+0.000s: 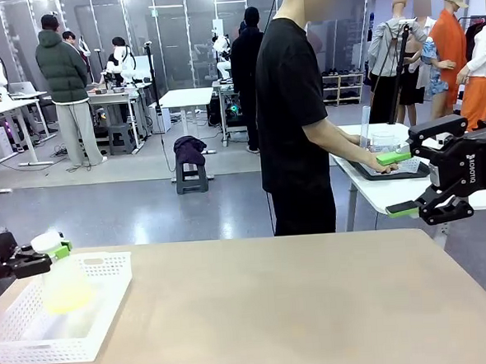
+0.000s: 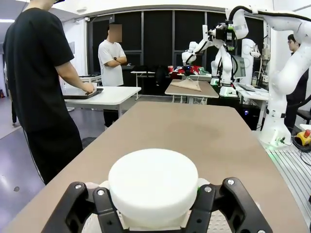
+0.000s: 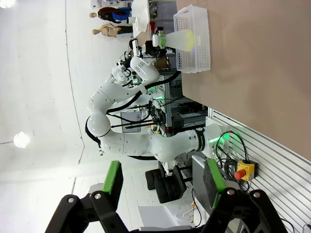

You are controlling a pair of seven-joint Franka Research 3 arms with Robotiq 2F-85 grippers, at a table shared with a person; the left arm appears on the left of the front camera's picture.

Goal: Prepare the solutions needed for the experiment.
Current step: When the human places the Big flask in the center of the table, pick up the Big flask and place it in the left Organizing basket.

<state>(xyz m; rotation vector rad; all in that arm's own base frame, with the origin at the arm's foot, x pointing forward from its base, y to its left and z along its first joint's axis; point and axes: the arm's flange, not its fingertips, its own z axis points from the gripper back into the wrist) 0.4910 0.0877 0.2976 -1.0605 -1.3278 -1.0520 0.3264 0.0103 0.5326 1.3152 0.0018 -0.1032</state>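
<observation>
A clear conical flask [image 1: 66, 285] holds the pale yellow solutions [image 1: 66, 302] in its bottom. It hangs tilted above a white slotted basket [image 1: 71, 345] at the table's front left. My left gripper [image 1: 52, 250] is shut on the flask's neck, just below a white round stopper [image 1: 45, 241]. In the left wrist view the stopper [image 2: 153, 187] sits between the black fingers of the left gripper [image 2: 153, 216]. My right gripper [image 1: 398, 184] hovers open and empty off the table's right side. The right wrist view shows the flask [image 3: 183, 39] over the basket [image 3: 197, 43], far beyond the open right gripper [image 3: 163, 182].
A person in a black shirt [image 1: 292, 105] stands at the far edge, side-on, hands on a dark tray [image 1: 391, 171] on a white side table. The brown table [image 1: 275, 304] stretches bare from the basket to the right.
</observation>
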